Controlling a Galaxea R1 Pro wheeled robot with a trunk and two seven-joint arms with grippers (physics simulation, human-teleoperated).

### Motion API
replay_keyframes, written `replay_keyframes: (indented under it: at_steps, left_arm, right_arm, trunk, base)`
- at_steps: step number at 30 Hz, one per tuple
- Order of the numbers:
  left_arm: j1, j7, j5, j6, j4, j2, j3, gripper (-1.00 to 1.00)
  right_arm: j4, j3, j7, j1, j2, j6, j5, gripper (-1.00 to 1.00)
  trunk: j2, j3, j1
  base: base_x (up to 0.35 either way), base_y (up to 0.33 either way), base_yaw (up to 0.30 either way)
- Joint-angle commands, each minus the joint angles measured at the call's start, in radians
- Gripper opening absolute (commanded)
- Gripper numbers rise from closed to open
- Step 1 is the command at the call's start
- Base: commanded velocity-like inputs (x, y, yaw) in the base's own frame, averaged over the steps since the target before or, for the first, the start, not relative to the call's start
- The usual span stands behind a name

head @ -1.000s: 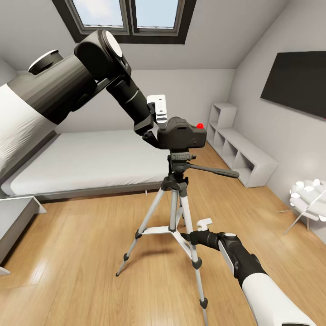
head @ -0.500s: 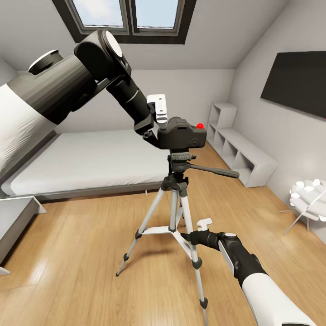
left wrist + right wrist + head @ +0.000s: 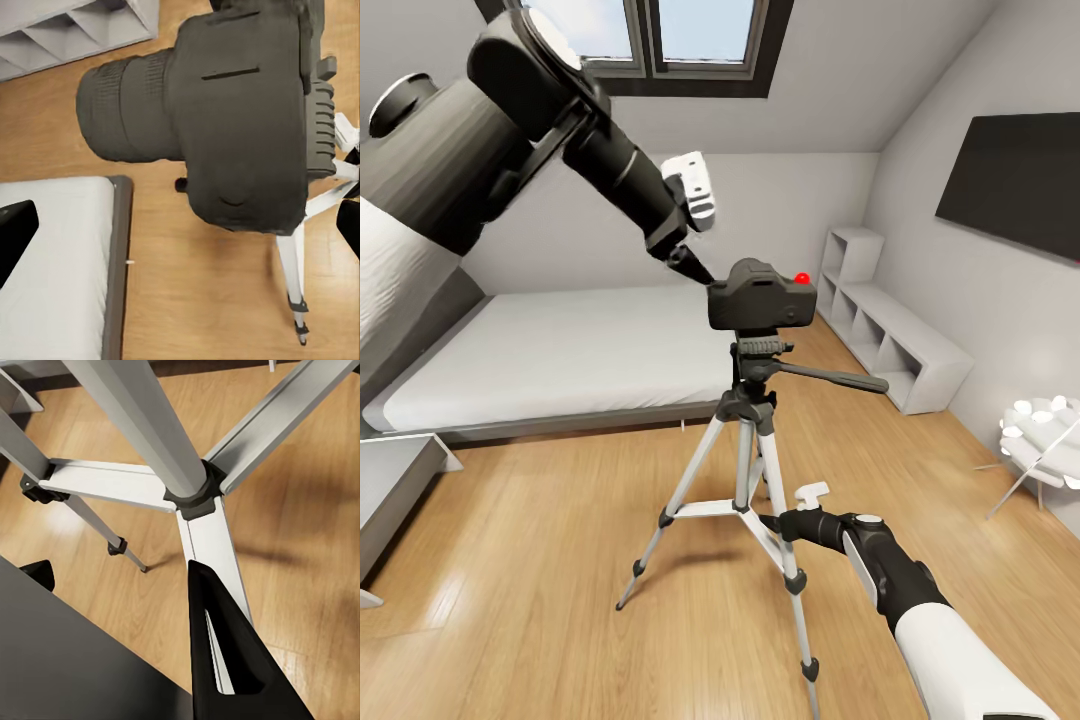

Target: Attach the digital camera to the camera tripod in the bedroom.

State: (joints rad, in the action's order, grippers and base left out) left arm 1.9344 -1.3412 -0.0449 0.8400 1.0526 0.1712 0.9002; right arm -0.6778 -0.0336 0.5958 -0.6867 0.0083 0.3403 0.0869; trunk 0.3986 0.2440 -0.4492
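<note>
The black digital camera [image 3: 760, 297] with its red button sits on the head of the camera tripod [image 3: 745, 420], which stands on the wood floor in front of the bed. My left gripper [image 3: 698, 270] hangs open just up and to the left of the camera, not touching it. From the left wrist the camera [image 3: 225, 112] is seen from above, with one fingertip far out on each side of it. My right gripper [image 3: 780, 523] is low down, closed around a tripod leg by the centre brace [image 3: 184, 487]; one black finger [image 3: 217, 660] shows there.
The grey-framed white bed [image 3: 560, 350] lies behind the tripod. A white cube shelf [image 3: 890, 340] runs along the right wall under a black TV [image 3: 1015, 185]. A white object on thin metal legs [image 3: 1045, 430] stands at far right. A grey furniture edge [image 3: 390, 490] is at the left.
My left arm has lifted up and to the left, and its gripper has come away from the camera. The camera stays on the tripod head. The right arm has not moved.
</note>
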Motion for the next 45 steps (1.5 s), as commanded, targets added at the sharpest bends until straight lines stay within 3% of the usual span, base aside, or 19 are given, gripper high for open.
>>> replay_keyframes:
  at_steps: [1, 2, 7, 10, 19, 23, 26, 27, 28, 33, 34, 39, 40, 45]
  left_arm:
    - [0.002, -0.003, -0.004, 0.011, 0.002, 0.006, -0.025, 1.00]
    - [0.002, 0.003, -0.004, 0.011, 0.003, 0.018, -0.072, 1.00]
    - [0.002, 0.009, -0.004, 0.011, 0.003, 0.039, -0.148, 1.00]
    - [0.002, 0.012, -0.004, 0.011, 0.002, 0.046, -0.172, 1.00]
    - [0.000, 0.013, 0.021, 0.018, -0.053, 0.050, -0.191, 1.00]
    - [-0.016, 0.011, 0.095, 0.043, -0.189, 0.050, -0.193, 1.00]
    - [-0.046, 0.011, 0.169, 0.056, -0.306, 0.048, -0.193, 1.00]
    - [-0.059, 0.011, 0.198, 0.059, -0.348, 0.048, -0.194, 1.00]
    - [-0.084, 0.011, 0.258, 0.063, -0.430, 0.049, -0.194, 1.00]
    - [-0.130, 0.015, 0.392, 0.067, -0.613, 0.050, -0.194, 1.00]
    - [-0.141, 0.021, 0.423, 0.066, -0.681, 0.049, -0.193, 1.00]
    - [-0.164, 0.072, 0.454, 0.062, -0.841, 0.043, -0.189, 1.00]
    - [-0.176, 0.108, 0.460, 0.059, -0.890, 0.042, -0.189, 1.00]
    - [-0.238, 0.233, 0.472, 0.029, -0.969, 0.050, -0.190, 1.00]
  right_arm:
    - [0.043, -0.003, 0.004, -0.001, 0.001, -0.001, 0.096, -1.00]
    - [0.043, -0.003, 0.004, -0.001, 0.000, -0.001, 0.096, -1.00]
    - [0.043, -0.003, 0.004, -0.001, 0.000, -0.001, 0.096, -1.00]
    - [0.043, -0.003, 0.004, -0.001, 0.000, -0.001, 0.096, -1.00]
    - [0.043, -0.004, 0.003, -0.001, 0.000, -0.001, 0.096, -1.00]
    - [0.043, -0.004, 0.003, -0.001, -0.001, -0.001, 0.096, -1.00]
    - [0.043, -0.003, 0.003, -0.001, 0.000, -0.001, 0.096, -1.00]
    - [0.043, -0.003, 0.003, -0.001, 0.000, -0.001, 0.096, -1.00]
    - [0.043, -0.003, 0.002, -0.001, 0.000, -0.001, 0.096, -1.00]
    - [0.043, -0.004, 0.002, -0.001, 0.000, -0.001, 0.096, -1.00]
    - [0.043, -0.004, 0.002, -0.001, -0.001, -0.001, 0.096, -1.00]
    - [0.043, -0.005, 0.002, -0.001, -0.001, -0.001, 0.096, -1.00]
    - [0.043, -0.004, 0.002, -0.001, -0.001, -0.001, 0.096, -1.00]
    - [0.043, -0.003, 0.003, -0.001, 0.000, -0.001, 0.096, -1.00]
  trunk:
    - [0.001, 0.002, -0.001]
    - [0.001, 0.002, -0.001]
    - [0.001, 0.002, -0.001]
    - [0.001, 0.002, -0.001]
    - [0.001, 0.002, -0.001]
    - [0.001, 0.002, -0.001]
    - [0.001, 0.002, -0.001]
    - [0.001, 0.002, -0.001]
    - [0.001, 0.002, -0.001]
    - [0.001, 0.002, -0.001]
    - [0.001, 0.002, -0.001]
    - [0.001, 0.002, -0.001]
    - [0.001, 0.002, -0.001]
    - [0.001, 0.002, -0.001]
  base:
    - [0.000, 0.000, 0.000]
    - [0.000, 0.000, 0.000]
    - [0.000, 0.000, 0.000]
    - [0.000, 0.000, 0.000]
    - [0.000, 0.000, 0.000]
    - [0.000, 0.000, 0.000]
    - [0.000, 0.000, 0.000]
    - [0.000, 0.000, 0.000]
    - [0.000, 0.000, 0.000]
    - [0.000, 0.000, 0.000]
    - [0.000, 0.000, 0.000]
    - [0.000, 0.000, 0.000]
    - [0.000, 0.000, 0.000]
    - [0.000, 0.000, 0.000]
